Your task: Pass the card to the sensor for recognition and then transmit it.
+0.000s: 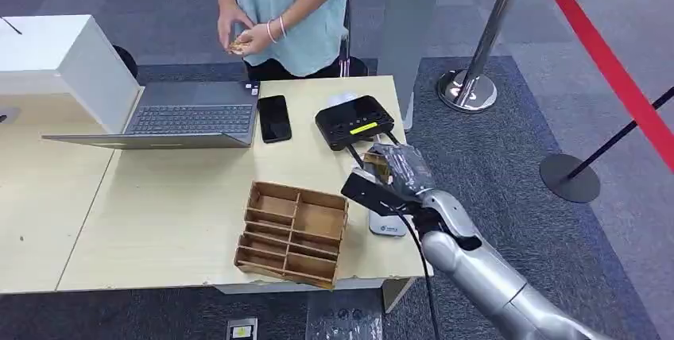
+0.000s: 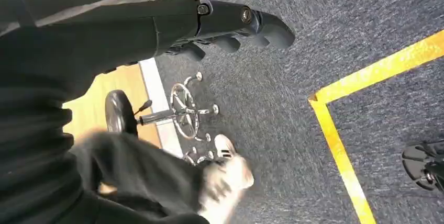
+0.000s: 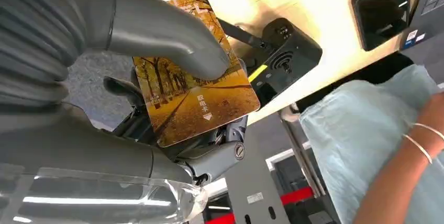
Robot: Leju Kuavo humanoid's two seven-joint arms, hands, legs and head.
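Across the left and centre of the head view, a pale wooden tabletop [image 1: 175, 213] on dark grey carpet [image 1: 509, 149]. At top centre, a person in a light blue top [image 1: 282, 6], hands together at the far edge, thin bracelets on one wrist. At upper left, a white box [image 1: 71, 58], and just right of it an open grey laptop [image 1: 187, 117]. At lower centre, a brown cardboard divided tray [image 1: 292, 233], compartments bare. From the lower right corner, the silver right arm reaching up to the right hand [image 1: 393, 173], just below a black remote controller with a yellow-green strip [image 1: 354, 121] in the frame. Left of the controller, a black smartphone [image 1: 274, 117] lying flat. Below the hand, a small grey-white pad [image 1: 388, 227] at the tabletop's right edge. At upper right, a chrome stanchion post [image 1: 477, 62] with a red belt [image 1: 612, 62] running diagonally. In the right wrist view, an orange card printed with an autumn tree avenue [image 3: 201, 98] pinched flat between the grey thumb on its face and the dark fingers [image 3: 123, 88] behind, the controller just beyond its far corner; touching or apart cannot be told. In the left wrist view, the left hand [image 2: 230, 30] at top centre above the carpet, fingers [image 2: 272, 28] open on nothing, beside a yellow floor line [image 2: 340, 150].
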